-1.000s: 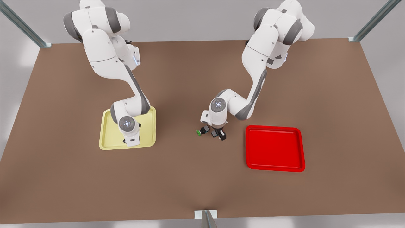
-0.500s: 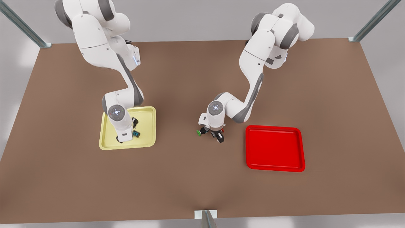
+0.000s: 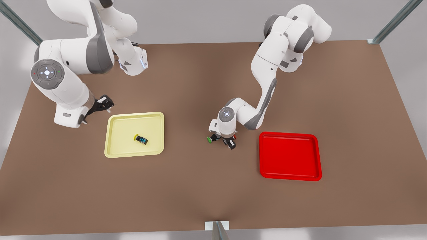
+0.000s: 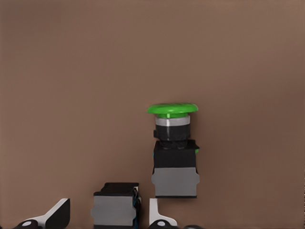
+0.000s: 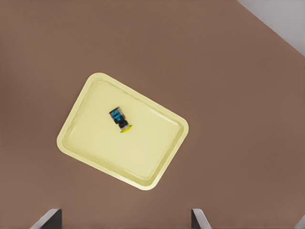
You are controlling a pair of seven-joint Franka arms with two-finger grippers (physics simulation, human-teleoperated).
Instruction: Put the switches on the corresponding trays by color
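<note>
Straddling the red switch [image 4: 116, 205] with fingers parted, the left gripper [image 3: 227, 141] is hanging near the red tray [image 3: 289, 156]; the open right gripper [image 3: 100, 106] is waiting beside the yellow tray [image 3: 135, 134].

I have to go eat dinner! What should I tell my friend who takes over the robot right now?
Left gripper: low at the table's middle, fingers open around the red switch, not yet closed on it.
Right gripper: open and holding nothing, raised beside the yellow tray; this arm waits.
Done: the yellow switch lies on its side in the yellow tray.
Left: grip the red switch and carry it to the red tray.
The green switch sits beside the red one on the table; no green tray is in sight.
</note>
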